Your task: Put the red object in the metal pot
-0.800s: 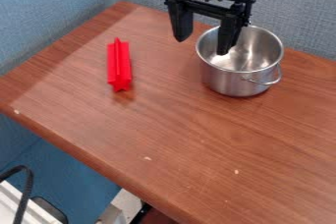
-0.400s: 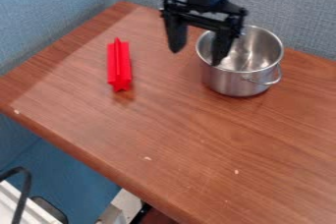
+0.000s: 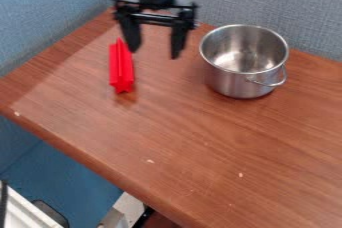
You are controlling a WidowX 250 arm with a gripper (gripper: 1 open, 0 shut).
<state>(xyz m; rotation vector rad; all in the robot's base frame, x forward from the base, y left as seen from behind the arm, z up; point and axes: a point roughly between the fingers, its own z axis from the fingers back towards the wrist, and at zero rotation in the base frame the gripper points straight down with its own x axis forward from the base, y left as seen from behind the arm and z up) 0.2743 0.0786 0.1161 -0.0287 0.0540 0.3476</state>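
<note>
With its fingers (image 3: 155,43) spread and empty above the far end of the red object (image 3: 122,66), a descent off-centre could nudge the block along the counter (image 3: 201,142), away from the metal pot (image 3: 245,60).

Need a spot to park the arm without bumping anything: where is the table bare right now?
The wooden table is bare across its whole near half, below the red object and the metal pot. The far edge is crowded: the open gripper hangs beside the red object, leaving a narrow strip before the pot.
</note>
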